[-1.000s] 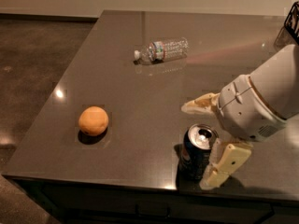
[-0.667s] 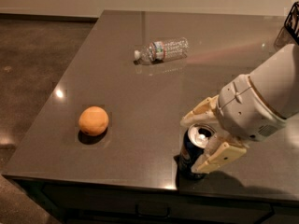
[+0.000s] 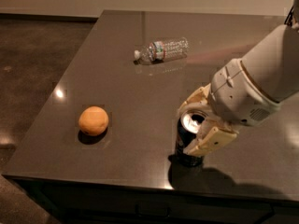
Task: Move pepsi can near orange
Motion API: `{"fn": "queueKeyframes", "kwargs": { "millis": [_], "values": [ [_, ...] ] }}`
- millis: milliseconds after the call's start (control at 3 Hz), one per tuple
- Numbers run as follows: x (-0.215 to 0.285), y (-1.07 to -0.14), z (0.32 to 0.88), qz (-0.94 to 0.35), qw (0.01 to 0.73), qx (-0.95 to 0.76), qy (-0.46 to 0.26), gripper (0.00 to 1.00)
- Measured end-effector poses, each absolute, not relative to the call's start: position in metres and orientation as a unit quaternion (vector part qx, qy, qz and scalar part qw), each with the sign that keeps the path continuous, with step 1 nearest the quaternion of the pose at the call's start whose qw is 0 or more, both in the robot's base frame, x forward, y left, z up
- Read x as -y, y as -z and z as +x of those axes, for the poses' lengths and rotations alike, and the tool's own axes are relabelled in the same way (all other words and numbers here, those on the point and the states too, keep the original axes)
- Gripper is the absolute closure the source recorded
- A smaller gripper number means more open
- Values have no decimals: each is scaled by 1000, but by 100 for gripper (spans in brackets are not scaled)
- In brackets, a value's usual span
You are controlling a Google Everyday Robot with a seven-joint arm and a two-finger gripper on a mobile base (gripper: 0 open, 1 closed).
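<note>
Camera view, gripper (image 3: 198,122) clasping cylindrical pepsi can (image 3: 186,149) (silver top), lumpy orange (image 3: 93,121) apart.

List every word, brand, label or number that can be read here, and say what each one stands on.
No text can be read.
pepsi can: side dark, no logo or lettering legible; the gripper sits around it at the table's near edge and hides part of it.
water bottle: coloured label band, print too blurred to read.
orange: no marking.
</note>
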State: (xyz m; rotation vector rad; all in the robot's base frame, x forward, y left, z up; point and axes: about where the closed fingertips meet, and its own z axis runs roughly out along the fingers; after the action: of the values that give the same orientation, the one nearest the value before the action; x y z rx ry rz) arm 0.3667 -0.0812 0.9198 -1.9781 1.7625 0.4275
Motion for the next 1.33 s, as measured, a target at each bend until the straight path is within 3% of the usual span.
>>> {"fn": "queueKeyframes", "kwargs": {
  "millis": [333, 1333],
  "values": [
    [62, -934, 384, -718, 233, -639, -149, 100],
    [0, -939, 435, -712, 247, -636, -164, 100]
  ]
}}
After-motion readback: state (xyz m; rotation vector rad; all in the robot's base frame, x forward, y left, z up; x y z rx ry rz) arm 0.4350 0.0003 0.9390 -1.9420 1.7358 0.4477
